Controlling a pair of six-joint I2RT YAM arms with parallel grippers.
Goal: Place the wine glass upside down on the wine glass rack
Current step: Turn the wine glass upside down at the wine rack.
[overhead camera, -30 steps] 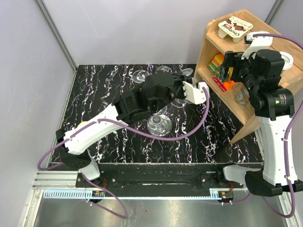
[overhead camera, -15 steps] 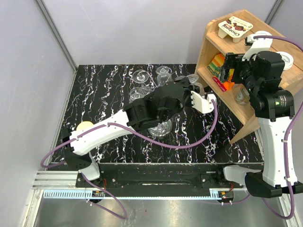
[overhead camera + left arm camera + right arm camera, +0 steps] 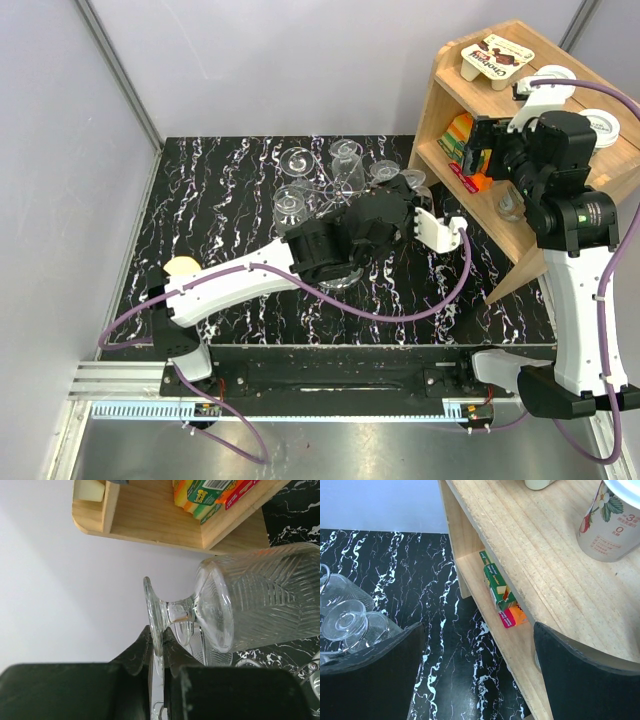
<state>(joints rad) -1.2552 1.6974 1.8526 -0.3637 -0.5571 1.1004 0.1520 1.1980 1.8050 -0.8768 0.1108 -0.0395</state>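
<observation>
Clamping the round foot of a clear, ribbed wine glass, the left gripper has its black fingers drawn narrow on either face of the foot's rim; in the left wrist view the glass lies sideways, foot toward 9 o'clock and bowl toward 3 o'clock, its mouth cut off by the frame edge. From the top view the held glass cannot be told surely from the other clear glasses clustered there, and the left gripper is hidden under its own wrist; the left arm reaches toward 2 o'clock across the black, white-veined marble table. The shiny chrome wire wine glass rack stands near the table's centre, glasses hanging from its curled arms; its round base and post are mostly covered by the left arm. The right gripper hangs with jaws spread wide and nothing between them, beside the light wooden shelf unit at 2 o'clock of the table; only its blurred dark fingertips show in its own view. A white flower-printed cup on the shelf is partly cropped; the thin green, red and orange boxes carry print too small to read.
</observation>
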